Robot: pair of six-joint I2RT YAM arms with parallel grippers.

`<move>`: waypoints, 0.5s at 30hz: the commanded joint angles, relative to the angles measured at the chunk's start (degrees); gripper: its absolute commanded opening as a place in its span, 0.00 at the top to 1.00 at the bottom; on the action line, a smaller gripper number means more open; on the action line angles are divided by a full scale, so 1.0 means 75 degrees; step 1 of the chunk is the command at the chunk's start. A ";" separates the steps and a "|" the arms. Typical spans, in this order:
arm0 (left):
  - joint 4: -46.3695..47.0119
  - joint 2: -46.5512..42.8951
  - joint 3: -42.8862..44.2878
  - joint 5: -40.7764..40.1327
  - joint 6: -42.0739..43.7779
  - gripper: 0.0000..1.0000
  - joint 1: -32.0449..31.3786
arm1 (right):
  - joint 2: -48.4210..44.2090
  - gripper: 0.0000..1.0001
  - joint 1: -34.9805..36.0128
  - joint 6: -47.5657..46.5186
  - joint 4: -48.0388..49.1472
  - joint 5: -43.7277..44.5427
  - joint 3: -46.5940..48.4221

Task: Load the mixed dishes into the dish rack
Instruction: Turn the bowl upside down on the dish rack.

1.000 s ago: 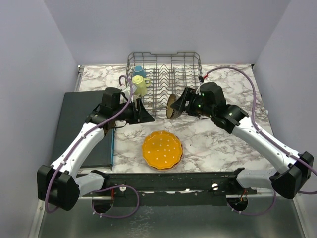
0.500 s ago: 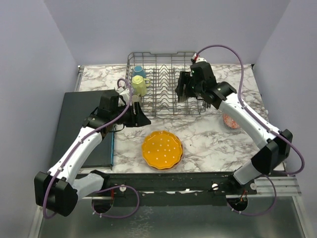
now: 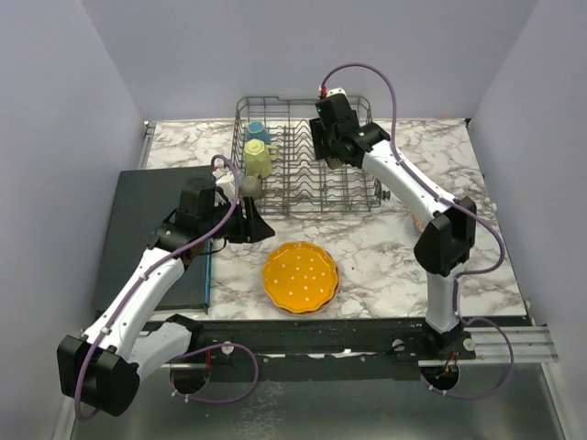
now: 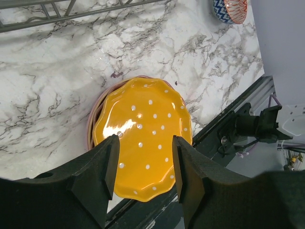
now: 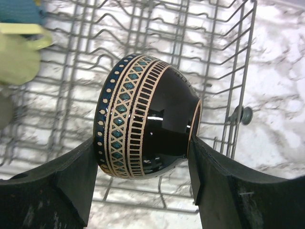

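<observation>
On the marble worktop (image 3: 385, 257), nearest the bases, lies the orange scalloped plate (image 3: 301, 277) (white-dotted, atop a pink plate (image 4: 91, 121)), with the left pincer (image 4: 144, 143) released and empty just beyond it. Farther back, the right pincer (image 5: 143, 143) is clamped on the dark patterned bowl (image 5: 147, 129), held on its side over the dish rack (image 3: 303, 170), whose left end holds a yellow mug (image 3: 260, 158) and a blue mug (image 3: 258, 131).

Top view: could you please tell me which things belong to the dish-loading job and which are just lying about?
Job:
dish rack
dark patterned bowl
orange dotted plate
yellow mug
blue mug
zigzag bowl

Lying about:
dark mat
</observation>
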 commanded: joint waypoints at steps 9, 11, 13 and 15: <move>-0.0136 -0.0588 -0.0061 -0.0738 0.0203 0.46 -0.0164 | 0.2057 0.88 -0.0156 -0.2025 0.0512 0.2639 0.1625; -0.0127 -0.0580 -0.0067 -0.0708 0.0200 0.46 -0.0187 | 0.2315 0.89 -0.0190 -0.2320 0.0691 0.2746 0.1783; -0.0144 -0.0564 -0.0067 -0.0724 0.0200 0.46 -0.0200 | 0.2539 0.90 -0.0215 -0.2634 0.0964 0.2950 0.1857; -0.0149 -0.0553 -0.0067 -0.0719 0.0214 0.46 -0.0200 | 0.2702 0.90 -0.0243 -0.2938 0.1254 0.3063 0.1847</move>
